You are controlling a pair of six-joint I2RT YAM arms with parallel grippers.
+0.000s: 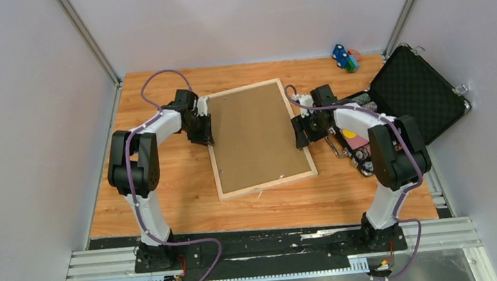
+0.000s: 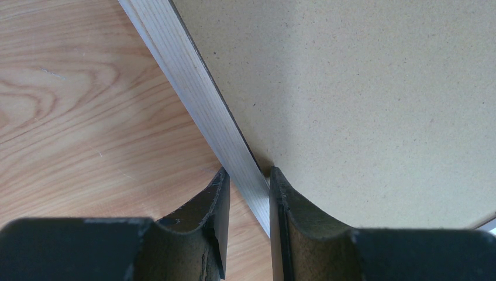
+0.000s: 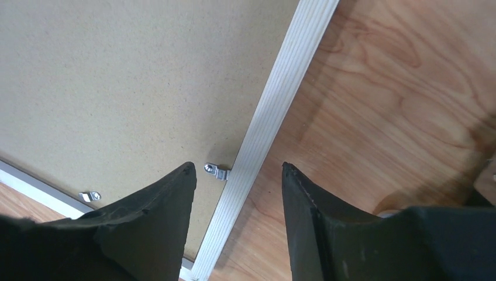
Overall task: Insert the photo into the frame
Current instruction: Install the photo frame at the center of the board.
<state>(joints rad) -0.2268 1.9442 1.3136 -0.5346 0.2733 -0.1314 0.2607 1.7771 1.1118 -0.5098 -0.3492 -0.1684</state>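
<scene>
You see the thin rectangular frame of pale wood [image 1: 268, 184] with whitish, finely lined rails (the lines run lengthwise in both wrist views). Inside it, the flat brown backing board [image 1: 256, 136] is dull tan, speckled with tiny darker flecks. Your wooden table top [image 1: 167, 191] is warm orange-brown with wavy, looping grain. The left gripper [image 2: 248, 173] and right gripper [image 3: 237, 166] are matte black; the arms are white and black, trailing purple cables [image 1: 155, 77]. The open hard case [image 1: 415, 91] is black with dimpled lining. The small metal clips [image 3: 215, 171] are silver, and the little toy [image 1: 344, 58] is blue and green.
</scene>
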